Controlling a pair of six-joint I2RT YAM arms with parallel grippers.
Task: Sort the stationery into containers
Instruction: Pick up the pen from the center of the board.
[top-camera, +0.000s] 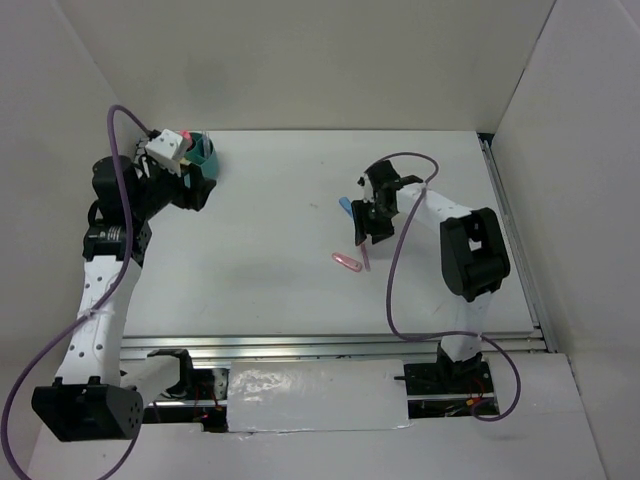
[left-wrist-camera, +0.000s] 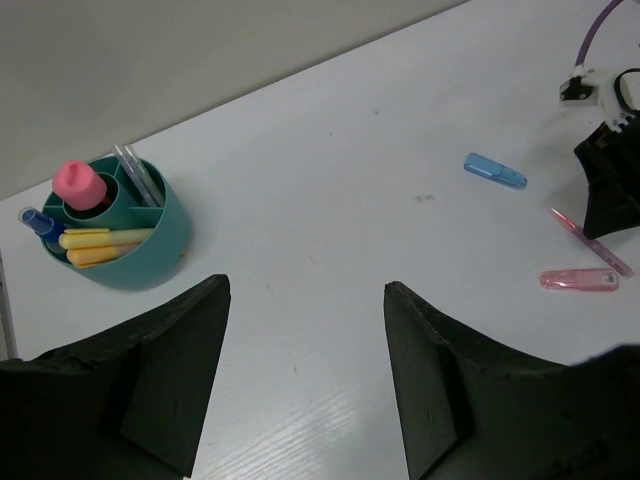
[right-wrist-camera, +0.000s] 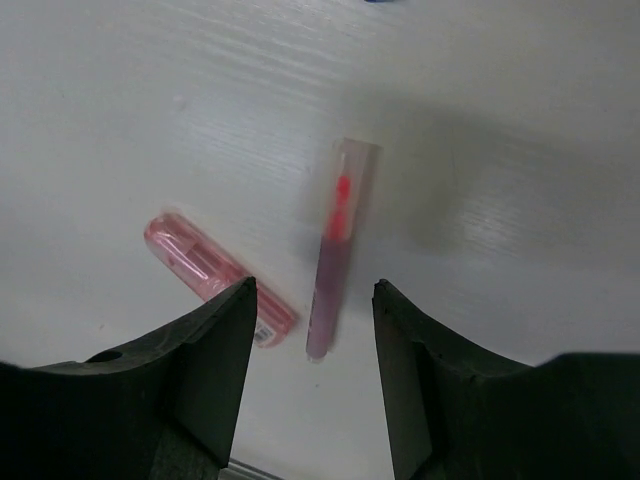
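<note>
Stationery lay in two groups on the white table (top-camera: 270, 220). At the far left stood the round teal plastic tub (left-wrist-camera: 150, 250), upright, with its inner dividers showing. It held two yellow highlighters (left-wrist-camera: 100, 240) lying across one compartment, a pink-capped marker (left-wrist-camera: 80, 185) standing in the middle compartment, a blue-capped bottle (left-wrist-camera: 38, 222) at its left rim and a pair of thin pale pens (left-wrist-camera: 135, 175) leaning at the back. The left tool (left-wrist-camera: 305, 300) hung just beside the tub with its two black fingers wide apart and nothing between them. Well apart from the tub, toward the right of the table, three loose items lay flat: a small blue piece (left-wrist-camera: 495, 171) farthest back, a thin pink pen (right-wrist-camera: 333, 260) with a clear cap, and a short translucent pink clip (right-wrist-camera: 205, 270) just beside the pen's near end. The right tool (right-wrist-camera: 315, 290) hovered directly over these, jaws apart, with the pen's near end lying in the gap between the fingers and the clip's end beside the left finger (right-wrist-camera: 215, 340). Whether either finger touched the table could not be told from the wrist view. The pen lay on the table, not gripped.
</note>
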